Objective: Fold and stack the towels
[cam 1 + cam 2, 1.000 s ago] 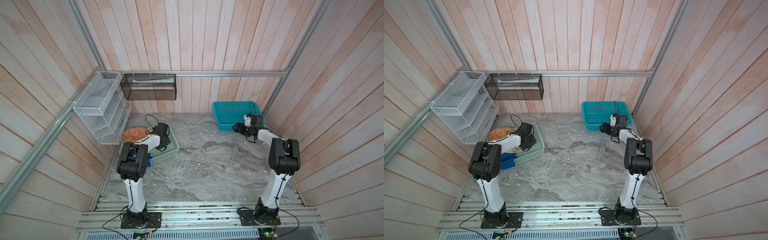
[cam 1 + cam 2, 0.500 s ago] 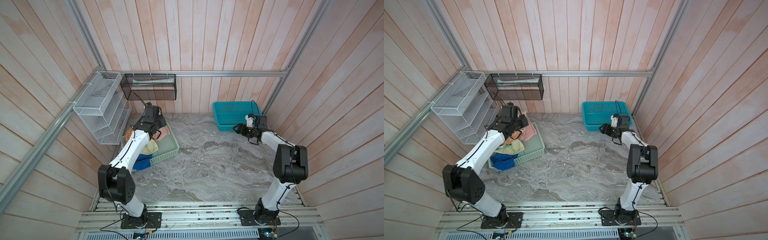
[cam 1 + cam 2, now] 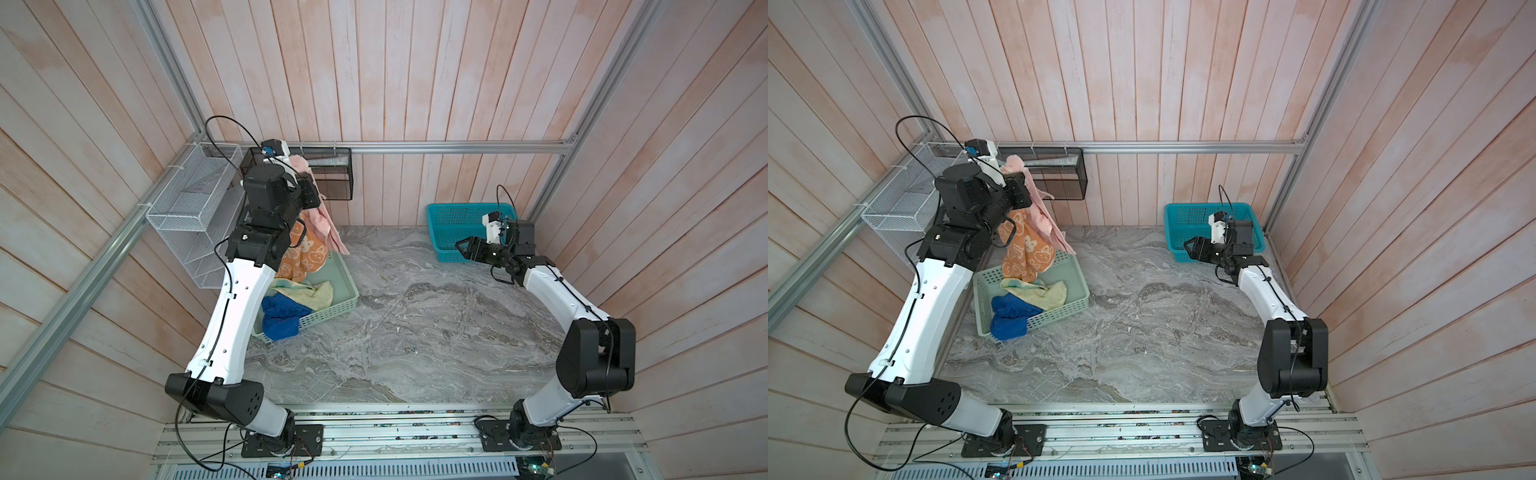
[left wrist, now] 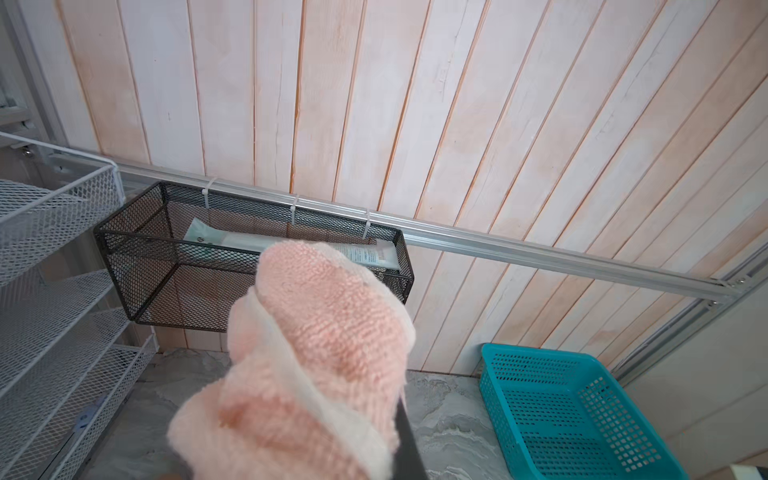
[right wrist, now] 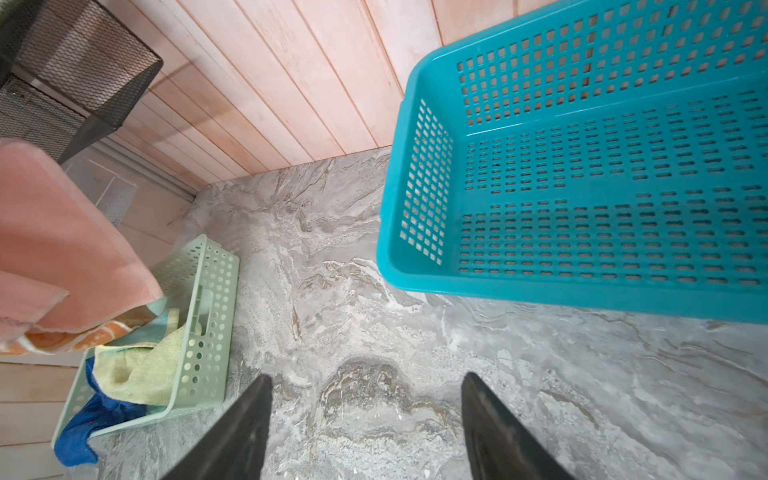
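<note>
Left wrist view: the salmon-pink towel (image 4: 324, 345) sat bunched over the left tool (image 3: 303, 174) and filled the near field. One dark finger (image 4: 409, 440) showed at its edge. The tool was clamped on that towel, raised high beside the black mesh basket (image 4: 187, 282) on the back wall. In both top views the towel hung down from the tool, clear of the tabletop (image 3: 415, 332). Just behind it hung the orange-and-cream towel (image 3: 305, 257), lower end in the mint basket (image 3: 332, 314); could not tell whether it was pinched too. In that basket lay the pale yellow towel (image 3: 309, 293) and the blue towel (image 3: 282, 322), the blue one spilling over the near rim. The right tool (image 5: 366, 376) had its jaws apart, over the tabletop just before the teal basket (image 5: 540, 286).
</note>
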`<action>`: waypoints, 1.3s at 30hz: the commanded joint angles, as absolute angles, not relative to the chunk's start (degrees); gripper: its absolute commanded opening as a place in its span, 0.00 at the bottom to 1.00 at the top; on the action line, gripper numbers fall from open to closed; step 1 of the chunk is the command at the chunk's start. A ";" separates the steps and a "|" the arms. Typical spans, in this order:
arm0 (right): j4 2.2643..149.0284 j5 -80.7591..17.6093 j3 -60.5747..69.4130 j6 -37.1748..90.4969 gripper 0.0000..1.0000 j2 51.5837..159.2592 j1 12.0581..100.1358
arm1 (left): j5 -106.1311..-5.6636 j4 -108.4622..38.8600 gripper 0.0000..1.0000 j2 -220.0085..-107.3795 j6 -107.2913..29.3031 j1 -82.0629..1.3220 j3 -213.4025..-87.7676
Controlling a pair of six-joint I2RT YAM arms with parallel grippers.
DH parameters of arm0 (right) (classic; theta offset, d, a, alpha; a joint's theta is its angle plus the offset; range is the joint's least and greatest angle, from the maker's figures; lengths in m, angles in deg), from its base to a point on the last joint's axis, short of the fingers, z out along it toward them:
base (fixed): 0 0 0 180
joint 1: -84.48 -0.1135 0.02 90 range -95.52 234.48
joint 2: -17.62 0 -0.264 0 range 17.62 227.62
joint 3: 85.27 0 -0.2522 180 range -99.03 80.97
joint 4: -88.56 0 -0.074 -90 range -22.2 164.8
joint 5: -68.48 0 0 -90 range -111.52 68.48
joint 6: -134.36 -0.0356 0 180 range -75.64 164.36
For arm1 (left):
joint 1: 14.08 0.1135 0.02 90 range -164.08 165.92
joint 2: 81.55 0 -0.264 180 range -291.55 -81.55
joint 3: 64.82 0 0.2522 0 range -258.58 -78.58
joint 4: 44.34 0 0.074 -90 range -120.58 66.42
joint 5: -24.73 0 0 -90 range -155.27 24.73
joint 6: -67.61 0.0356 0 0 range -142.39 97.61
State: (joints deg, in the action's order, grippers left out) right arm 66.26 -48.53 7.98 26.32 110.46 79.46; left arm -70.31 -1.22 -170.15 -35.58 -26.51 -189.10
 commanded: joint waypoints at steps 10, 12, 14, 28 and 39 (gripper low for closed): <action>66.83 -51.25 7.96 27.17 0.72 107.39 69.27 | -57.04 4.98 0.00 -170.17 -31.67 -24.10 -187.00; 67.67 -51.56 9.33 26.71 0.72 107.36 68.05 | -57.47 2.61 0.00 -165.82 -34.44 -22.43 -173.80; 68.10 -51.95 10.73 26.44 0.72 107.44 67.33 | -59.17 -0.10 0.10 -160.62 -38.26 -19.66 -160.59; 67.80 -52.42 10.05 26.35 0.72 111.77 64.88 | -56.04 5.32 0.68 -161.63 -43.93 -10.60 -150.01; 69.72 -51.76 13.53 24.75 0.73 112.00 64.01 | -69.38 5.16 0.86 -176.69 -27.60 -27.02 -159.76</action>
